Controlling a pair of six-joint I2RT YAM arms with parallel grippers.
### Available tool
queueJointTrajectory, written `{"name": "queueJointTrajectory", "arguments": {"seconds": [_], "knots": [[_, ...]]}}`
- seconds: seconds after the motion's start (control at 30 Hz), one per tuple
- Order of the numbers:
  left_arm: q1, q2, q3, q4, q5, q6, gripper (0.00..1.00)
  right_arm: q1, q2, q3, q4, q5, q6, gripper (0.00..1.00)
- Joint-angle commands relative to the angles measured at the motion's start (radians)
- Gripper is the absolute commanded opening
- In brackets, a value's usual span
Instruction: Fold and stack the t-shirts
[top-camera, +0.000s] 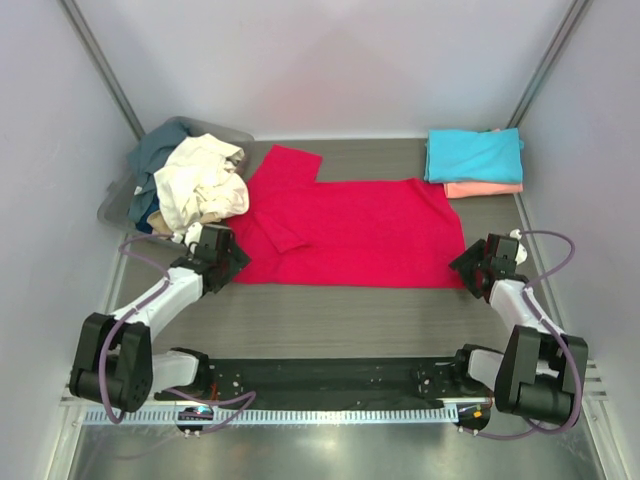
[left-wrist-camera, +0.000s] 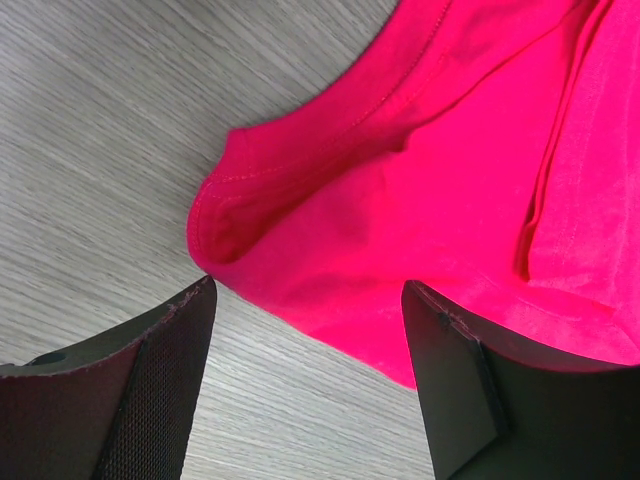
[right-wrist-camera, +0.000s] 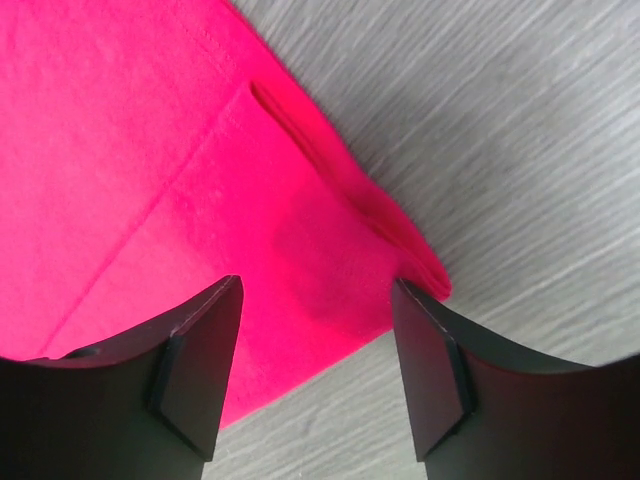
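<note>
We see a grey wood-grain table (top-camera: 340, 310) between white walls. At far left, a grey tub (top-camera: 112, 205) holds a slate blue t-shirt (top-camera: 155, 150) with a crumpled cream t-shirt (top-camera: 205, 180) on top. The left gripper (top-camera: 228, 262) hangs at the near left corner of the crimson red t-shirt (top-camera: 360, 230), jaws wide, nothing pinched. The shirt lies spread across the middle. At its near right corner the right gripper (top-camera: 470, 265) straddles the hem, jaws apart. At far right, a folded turquoise t-shirt (top-camera: 472, 155) lies on a salmon pink t-shirt (top-camera: 485, 189).
</note>
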Motion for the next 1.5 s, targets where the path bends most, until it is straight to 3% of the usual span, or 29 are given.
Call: {"name": "queueJointTrajectory", "arguments": {"seconds": [0.0, 0.13, 0.3, 0.5, 0.7, 0.77, 0.87, 0.9, 0.97, 1.0, 1.03, 1.47], "knots": [[0.004, 0.007, -0.012, 0.046, -0.027, -0.021, 0.75, -0.003, -0.054, -0.027, -0.057, -0.014, 0.001, 0.68], [0.004, -0.016, -0.021, 0.03, -0.033, -0.024, 0.74, -0.003, -0.14, -0.021, -0.112, 0.017, 0.0, 0.76], [0.006, -0.014, -0.044, 0.058, -0.054, -0.023, 0.74, -0.003, -0.203, -0.03, -0.149, 0.017, 0.037, 0.77], [0.006, 0.015, -0.061, 0.098, -0.051, -0.021, 0.73, -0.005, -0.153, -0.051, -0.123, 0.017, 0.049, 0.76], [0.012, 0.024, -0.07, 0.122, -0.061, -0.013, 0.63, -0.005, -0.07, -0.061, -0.039, 0.05, 0.044, 0.61], [0.017, 0.024, -0.073, 0.132, -0.062, -0.007, 0.57, -0.005, -0.044, -0.055, -0.019, 0.054, 0.038, 0.52], [0.026, 0.032, -0.068, 0.141, -0.064, 0.005, 0.46, -0.005, -0.007, -0.055, 0.037, 0.04, 0.035, 0.27], [0.027, 0.032, -0.068, 0.151, -0.061, 0.01, 0.38, -0.005, 0.004, -0.055, 0.046, 0.035, 0.032, 0.14], [0.029, 0.029, -0.068, 0.158, -0.051, 0.017, 0.24, -0.005, 0.006, -0.056, 0.055, 0.002, 0.029, 0.01], [0.029, 0.026, -0.07, 0.158, -0.051, 0.022, 0.08, -0.005, -0.005, -0.056, 0.055, -0.001, 0.031, 0.01], [0.03, 0.013, -0.068, 0.15, -0.047, 0.022, 0.01, -0.006, -0.017, -0.055, 0.052, -0.003, 0.031, 0.01], [0.032, -0.355, -0.068, -0.16, -0.013, -0.023, 0.0, -0.035, -0.281, 0.087, -0.224, -0.035, 0.084, 0.01]]}}
